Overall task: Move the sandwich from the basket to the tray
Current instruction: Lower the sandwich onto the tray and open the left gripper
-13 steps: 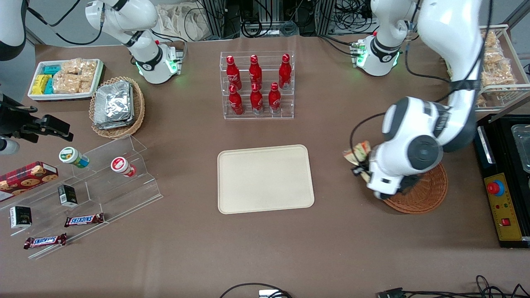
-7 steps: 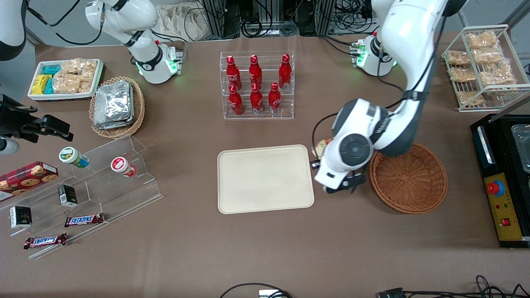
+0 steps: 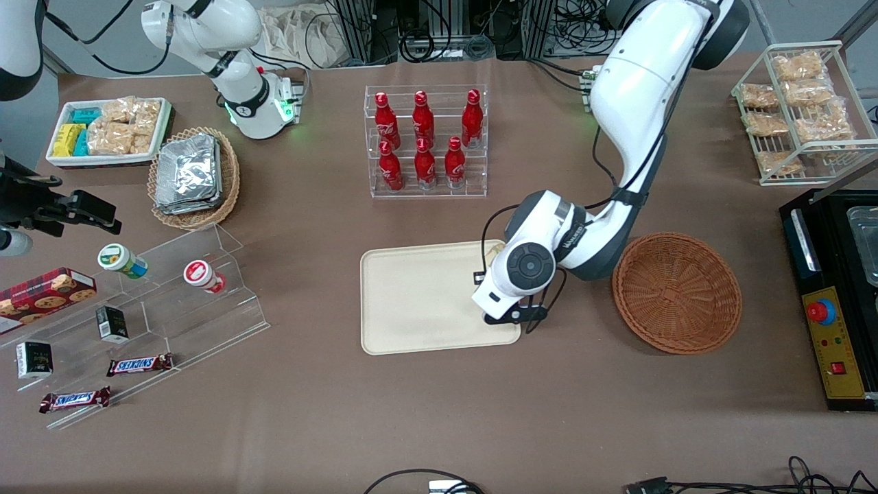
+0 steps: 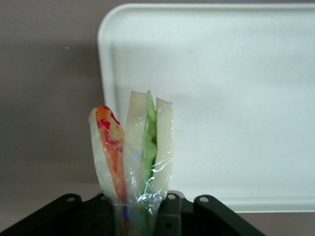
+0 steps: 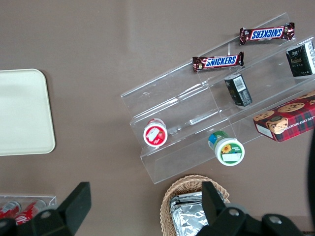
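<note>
My left gripper point(image 4: 140, 212) is shut on the sandwich point(image 4: 134, 147), a clear-wrapped wedge with pale bread and green and orange-red layers that sticks out from between the fingers. It hangs above the cream tray point(image 4: 221, 98), just inside the rim at the working arm's end. In the front view the arm's wrist point(image 3: 525, 269) covers the gripper, over that same end of the tray point(image 3: 425, 302); a pale bit of the sandwich point(image 3: 495, 252) peeks out beside it. The reddish-brown wicker basket point(image 3: 675, 291) sits beside the tray, toward the working arm's end, with nothing in it.
A clear rack of red bottles point(image 3: 425, 140) stands farther from the front camera than the tray. A black control box with a red button point(image 3: 831, 322) lies past the basket. A clear stepped shelf with snacks point(image 3: 158, 302) sits toward the parked arm's end.
My left gripper has carried the sandwich sideways from the basket's edge to above the tray's near end. The basket now shows whole and empty.
</note>
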